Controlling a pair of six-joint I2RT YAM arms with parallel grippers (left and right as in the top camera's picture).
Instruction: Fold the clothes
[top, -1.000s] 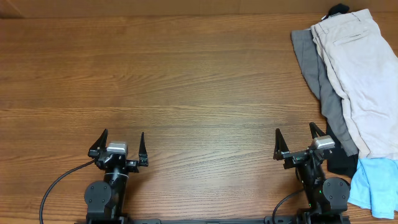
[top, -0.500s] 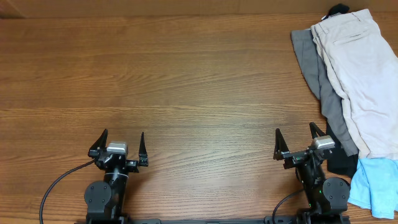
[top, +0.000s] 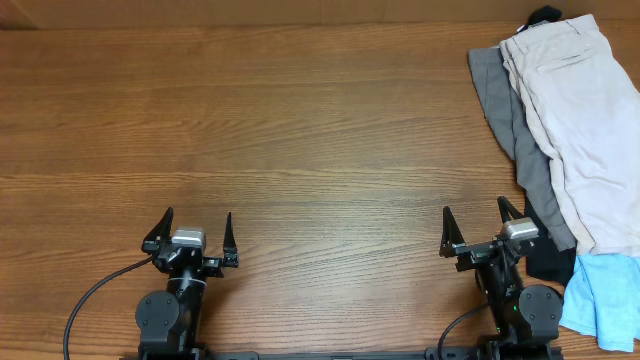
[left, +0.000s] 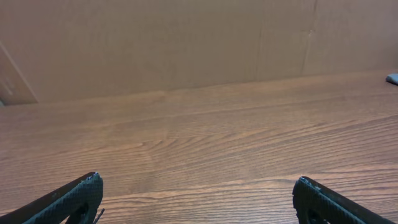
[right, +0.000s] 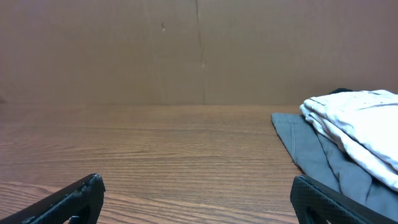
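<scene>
Shorts (top: 585, 130) lie at the table's (top: 300, 120) far right corner, atop a grey garment (top: 515, 130). My left gripper (top: 198, 213) and right gripper (top: 473, 207) sit at the table's near edge, all 4 fingers spread, empty.

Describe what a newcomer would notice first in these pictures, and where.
A heap at the right edge of the table draws the eye: beige shorts lying on a grey garment, a light blue garment nearer the robot. The left gripper and right gripper sit at the near edge, fingers open and empty.
</scene>
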